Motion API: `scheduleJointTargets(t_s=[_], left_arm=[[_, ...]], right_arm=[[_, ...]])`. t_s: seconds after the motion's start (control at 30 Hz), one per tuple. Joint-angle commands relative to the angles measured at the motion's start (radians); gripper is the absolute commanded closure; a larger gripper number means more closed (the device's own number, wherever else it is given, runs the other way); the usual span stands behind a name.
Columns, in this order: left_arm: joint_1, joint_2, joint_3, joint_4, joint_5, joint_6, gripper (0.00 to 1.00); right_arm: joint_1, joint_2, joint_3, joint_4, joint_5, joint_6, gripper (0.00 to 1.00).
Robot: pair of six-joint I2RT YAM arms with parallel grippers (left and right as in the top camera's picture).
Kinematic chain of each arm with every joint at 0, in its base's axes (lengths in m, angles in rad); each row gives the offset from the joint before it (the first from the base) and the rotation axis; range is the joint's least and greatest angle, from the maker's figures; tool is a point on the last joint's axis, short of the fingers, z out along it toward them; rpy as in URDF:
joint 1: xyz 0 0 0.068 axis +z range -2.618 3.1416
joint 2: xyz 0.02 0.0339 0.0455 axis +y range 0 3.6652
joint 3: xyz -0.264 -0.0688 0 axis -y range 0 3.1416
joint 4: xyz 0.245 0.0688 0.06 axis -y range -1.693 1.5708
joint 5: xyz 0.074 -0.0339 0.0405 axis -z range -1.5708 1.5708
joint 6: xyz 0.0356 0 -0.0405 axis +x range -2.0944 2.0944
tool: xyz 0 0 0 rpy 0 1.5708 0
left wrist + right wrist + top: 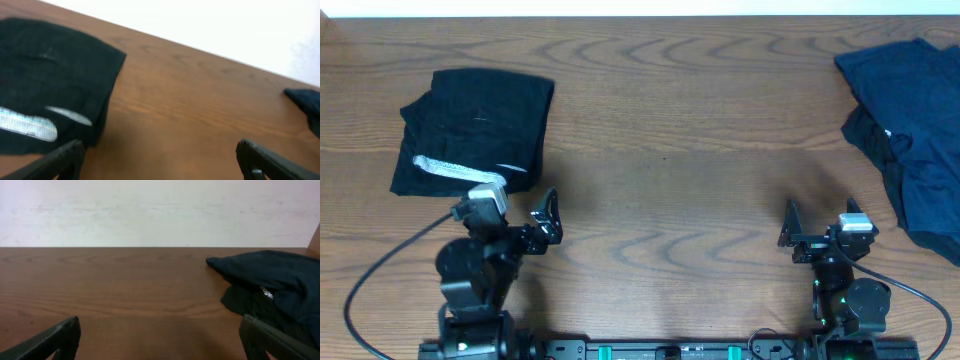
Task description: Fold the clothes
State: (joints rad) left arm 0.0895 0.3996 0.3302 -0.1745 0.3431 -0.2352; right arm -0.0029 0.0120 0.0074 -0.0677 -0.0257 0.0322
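A brown wood-grain desk [670, 150] runs back to a plain white wall [150, 210]. The clothes lie on it in two lots, at opposite ends.

The black garment [475, 125] sits at the far left, folded down to a rough rectangle and lying flat. A pale grey-white strip [448, 170] shows along its near edge, with a thinner pale sliver just beside the strip. Far to the right of the black garment, across a long stretch of bare wood, lies the navy heap [920, 130]. It is loose and rumpled and runs off the right edge of the overhead view. Darker fabric pokes out from under its left side, and the right wrist view shows a small white print there, too small to read.

The left hand [552, 217] hangs just off the near right corner of the black garment, apart from the cloth. Its jaws are spread wide with nothing between them. In the left wrist view its fingers [62, 160] frame bare wood, and the garment's corner lies up and to the left of them.

The right hand [788, 228] is well to the right of the black garment, near the navy heap's near left side but not touching it. It is also spread wide and empty, and its fingers [55, 340] bracket only wood grain. A black cable [380, 270] loops out from the left hand, below the black garment.
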Motion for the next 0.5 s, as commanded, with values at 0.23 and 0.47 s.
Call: scheduleJointTargets(t_s=[0.23,0.47], left_arm=[[-0.002,-0.153,-0.24,0.241,-0.139,0.009,0.02],[-0.026,-0.178,-0.267,0.24,-0.298,0.009,0.02]], right_arm=[[-0.009,-0.007,-0.002,-0.004,0.0,-0.019,0.01],[-0.009,-0.007,-0.002,-0.004,0.0,-0.019,0.01]])
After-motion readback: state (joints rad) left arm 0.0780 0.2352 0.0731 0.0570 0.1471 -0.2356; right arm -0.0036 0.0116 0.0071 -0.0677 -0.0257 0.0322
